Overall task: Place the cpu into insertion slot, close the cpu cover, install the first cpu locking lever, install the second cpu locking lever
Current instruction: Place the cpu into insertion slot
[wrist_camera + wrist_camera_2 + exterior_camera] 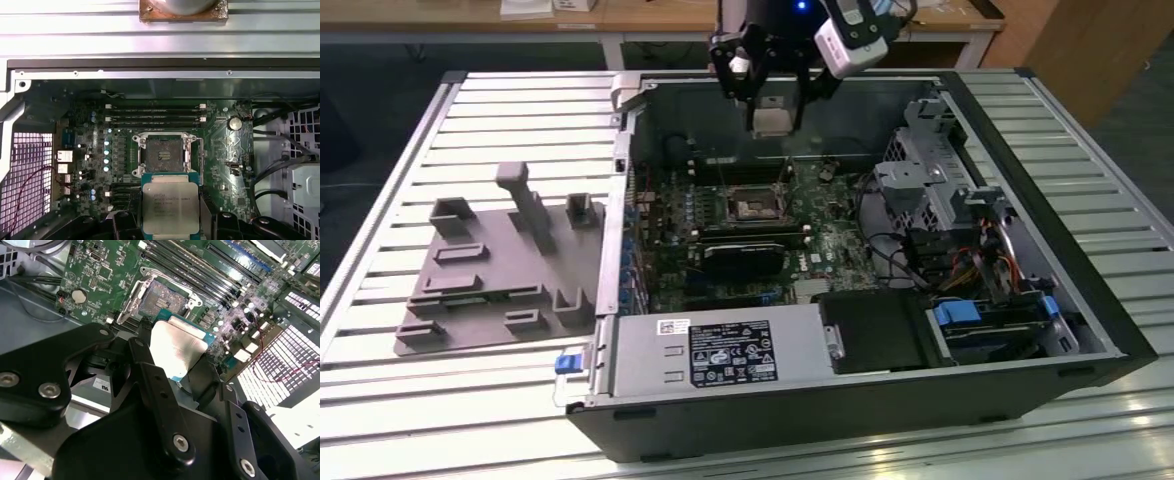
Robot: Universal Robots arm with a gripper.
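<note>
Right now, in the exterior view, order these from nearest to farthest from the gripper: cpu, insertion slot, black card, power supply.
1. cpu, held in the gripper.
2. insertion slot, on the green board.
3. black card, just past the slot.
4. power supply, along the case wall nearest the camera.

I see an open black metal computer case (854, 425) lying on the ribbed silver aluminium table (480, 110). A grey moulded plastic fixture block (494, 270) sits beside the case, on the exterior view's left. Inside the case: green motherboard (834, 215), silver labelled power supply box (707, 350), black rectangular card (747, 255) mid-board, round silver coin cell (235, 123) near the long black memory slots (155, 116).
</note>
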